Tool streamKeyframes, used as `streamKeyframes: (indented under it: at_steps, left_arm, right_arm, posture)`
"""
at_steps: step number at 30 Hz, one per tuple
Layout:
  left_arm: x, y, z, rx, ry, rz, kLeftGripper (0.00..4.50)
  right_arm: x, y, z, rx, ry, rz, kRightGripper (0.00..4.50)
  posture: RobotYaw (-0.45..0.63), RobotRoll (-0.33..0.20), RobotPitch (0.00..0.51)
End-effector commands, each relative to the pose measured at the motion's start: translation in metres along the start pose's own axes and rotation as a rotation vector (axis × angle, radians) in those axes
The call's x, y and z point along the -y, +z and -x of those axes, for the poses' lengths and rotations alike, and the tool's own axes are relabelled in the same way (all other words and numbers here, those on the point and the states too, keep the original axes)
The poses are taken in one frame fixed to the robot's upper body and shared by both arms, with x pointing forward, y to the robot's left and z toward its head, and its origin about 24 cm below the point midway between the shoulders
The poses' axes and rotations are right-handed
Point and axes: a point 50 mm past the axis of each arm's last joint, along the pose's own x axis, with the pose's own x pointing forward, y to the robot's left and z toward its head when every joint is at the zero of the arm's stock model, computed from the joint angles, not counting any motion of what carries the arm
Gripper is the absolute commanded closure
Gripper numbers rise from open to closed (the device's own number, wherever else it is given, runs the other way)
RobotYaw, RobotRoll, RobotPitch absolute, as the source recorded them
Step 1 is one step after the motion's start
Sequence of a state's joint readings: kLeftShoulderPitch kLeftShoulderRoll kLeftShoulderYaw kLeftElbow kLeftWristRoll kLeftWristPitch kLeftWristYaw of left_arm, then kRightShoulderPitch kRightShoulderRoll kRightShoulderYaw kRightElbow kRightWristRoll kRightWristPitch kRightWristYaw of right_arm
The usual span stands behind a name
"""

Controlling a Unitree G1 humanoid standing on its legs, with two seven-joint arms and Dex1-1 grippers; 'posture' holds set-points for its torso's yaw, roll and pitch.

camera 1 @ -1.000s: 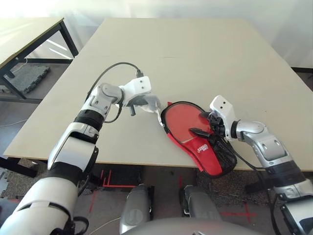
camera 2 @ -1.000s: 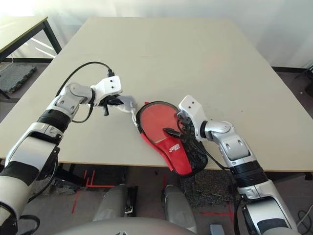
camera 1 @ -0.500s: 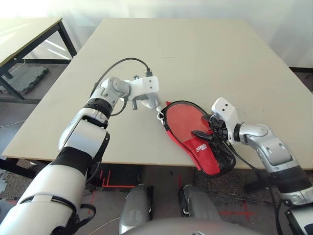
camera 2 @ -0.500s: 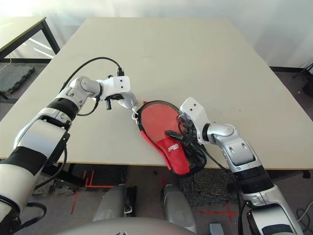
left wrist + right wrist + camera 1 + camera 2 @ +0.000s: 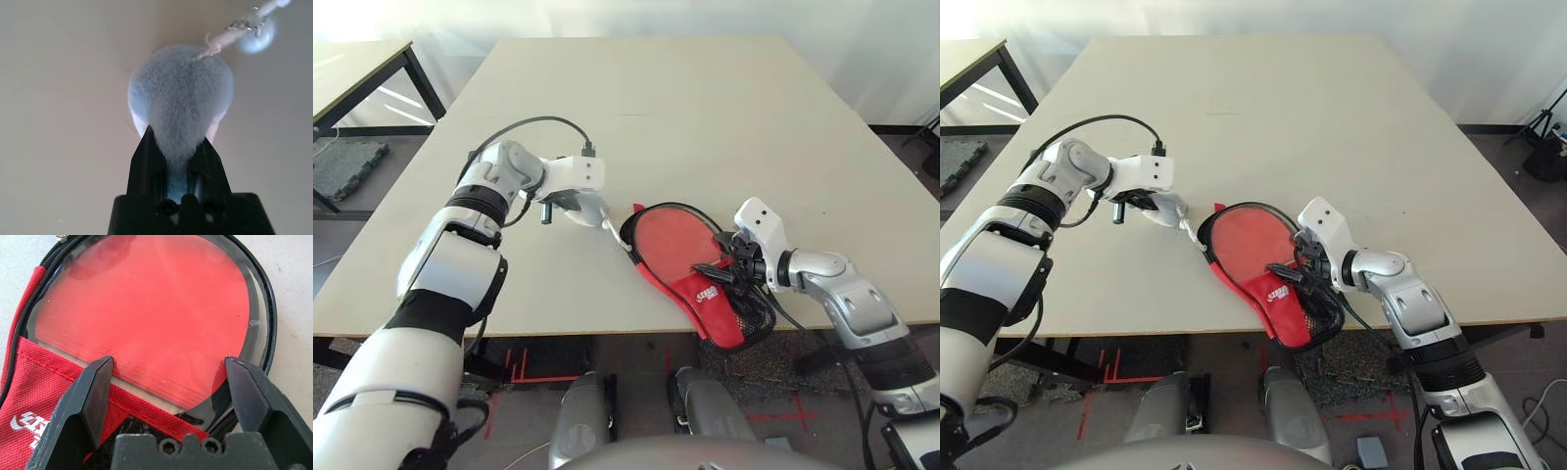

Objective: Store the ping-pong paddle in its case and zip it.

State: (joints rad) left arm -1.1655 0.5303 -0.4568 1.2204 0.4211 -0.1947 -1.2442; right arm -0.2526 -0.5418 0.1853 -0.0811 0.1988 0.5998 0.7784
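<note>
The case (image 5: 658,262), red with a clear window, lies at the table's near edge, and its mesh pocket (image 5: 756,311) end hangs over that edge. Through the window I see the ping-pong paddle (image 5: 151,313) and its red face. My right gripper (image 5: 168,363) stands open over the case, one finger on each side of the window's lower part, and it shows at the case's right side (image 5: 724,262). My left gripper (image 5: 176,141) is shut on a fluffy pale pull (image 5: 180,98) to the left of the case. A thin cord (image 5: 615,233) runs from the pull to the case's black zipper rim.
The table (image 5: 685,108) stretches far beyond the case as bare beige surface. Its near edge (image 5: 558,330) runs just below both grippers. A second table (image 5: 357,69) stands at the far left across a gap of floor.
The head view has shifted. My left gripper, still shut on the fluffy pull, has moved a little left and away from the case, stretching the cord. The right gripper stays open at the case.
</note>
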Motion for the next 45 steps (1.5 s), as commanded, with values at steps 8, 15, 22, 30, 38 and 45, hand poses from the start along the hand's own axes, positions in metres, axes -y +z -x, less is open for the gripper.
streamKeyframes:
  at_steps: [8,15,22,30,38,45]
  left_arm:
    - [-0.005,0.0,0.005,-0.009,0.062,0.006,4.3]
    - [-0.018,0.032,-0.016,0.108,0.326,0.0,4.3]
    - [-0.028,0.071,-0.027,0.219,0.527,-0.016,4.3]
    - [-0.041,0.113,-0.02,0.335,0.8,-0.037,4.3]
    - [-0.049,0.155,-0.004,0.452,1.043,-0.078,4.31]
    - [-0.025,0.179,-0.04,0.511,0.831,-0.108,4.31]
  right_arm:
    - [-0.002,-0.032,-0.003,-0.142,-0.02,-0.073,0.0]
    - [-0.006,-0.033,-0.002,-0.144,-0.014,-0.072,0.0]
    - [-0.011,-0.034,-0.001,-0.145,-0.007,-0.076,0.0]
    - [-0.014,-0.035,0.003,-0.147,-0.01,-0.082,0.0]
    - [-0.019,-0.036,0.006,-0.145,-0.014,-0.094,0.0]
    - [-0.02,-0.036,0.007,-0.143,-0.024,-0.104,0.0]
  posture:
    - [-0.08,0.0,0.074]
    - [-0.1,0.0,0.081]
    - [-0.13,0.0,0.092]
    - [-0.15,0.0,0.101]
    - [-0.18,0.0,0.113]
    - [-0.19,0.0,0.123]
